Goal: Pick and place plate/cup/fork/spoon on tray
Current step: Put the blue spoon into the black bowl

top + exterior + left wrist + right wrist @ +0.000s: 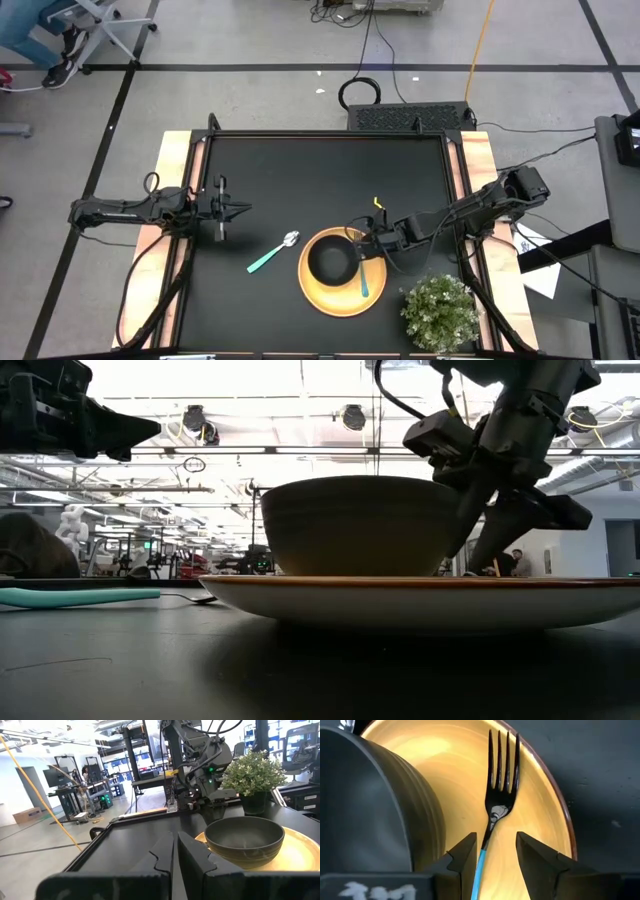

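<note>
Fork [496,795] flat on tray [545,810] beside cup [365,805]; right gripper [495,852] parted above handle; left gripper [175,851] nearly closed, empty.

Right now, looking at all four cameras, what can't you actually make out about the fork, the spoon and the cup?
- Fork: right wrist view cuts its teal handle off at the edge, between the open right gripper fingers; touching or apart, unclear.
- Fork in low view: hidden behind the cup and the tray rim.
- Spoon: low view's edge cuts the handle; the head is too thin to read.
- Cup contents: left wrist view shows only the far inner wall.
</note>
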### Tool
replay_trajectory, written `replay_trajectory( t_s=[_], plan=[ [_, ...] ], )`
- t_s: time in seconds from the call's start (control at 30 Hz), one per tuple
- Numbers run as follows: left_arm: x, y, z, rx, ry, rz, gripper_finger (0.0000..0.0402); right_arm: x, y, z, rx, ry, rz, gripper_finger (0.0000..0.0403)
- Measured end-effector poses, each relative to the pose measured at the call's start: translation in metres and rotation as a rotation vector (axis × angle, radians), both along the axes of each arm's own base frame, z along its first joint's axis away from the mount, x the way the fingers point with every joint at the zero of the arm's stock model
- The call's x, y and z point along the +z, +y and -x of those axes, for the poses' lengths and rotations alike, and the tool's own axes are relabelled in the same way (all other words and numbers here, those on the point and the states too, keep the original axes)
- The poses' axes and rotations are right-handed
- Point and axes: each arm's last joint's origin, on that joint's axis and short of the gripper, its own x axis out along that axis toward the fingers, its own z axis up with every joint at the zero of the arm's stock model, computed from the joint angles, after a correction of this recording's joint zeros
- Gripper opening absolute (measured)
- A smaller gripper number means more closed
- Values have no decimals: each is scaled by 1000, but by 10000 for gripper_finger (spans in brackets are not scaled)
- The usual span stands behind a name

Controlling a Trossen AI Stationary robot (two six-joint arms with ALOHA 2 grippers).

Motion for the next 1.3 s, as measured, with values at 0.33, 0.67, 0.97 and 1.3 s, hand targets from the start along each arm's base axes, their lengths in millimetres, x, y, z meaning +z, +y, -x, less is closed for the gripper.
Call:
replay_trajectory(
  t_s=[0.33,0.67,0.97,1.3],
  plan=[
    [0,0,0,-2,0,-1,31,5,-9,14,25,88,144,130],
    [0,0,0,-15,5,-2,31,31,-18,18,46,-54,329,130],
    [-1,0,0,-7,11,4,31,56,-30,29,109,-73,745,122],
    [-1,4,0,136,26,-99,31,93,-39,50,326,-63,1026,7]
  ],
)
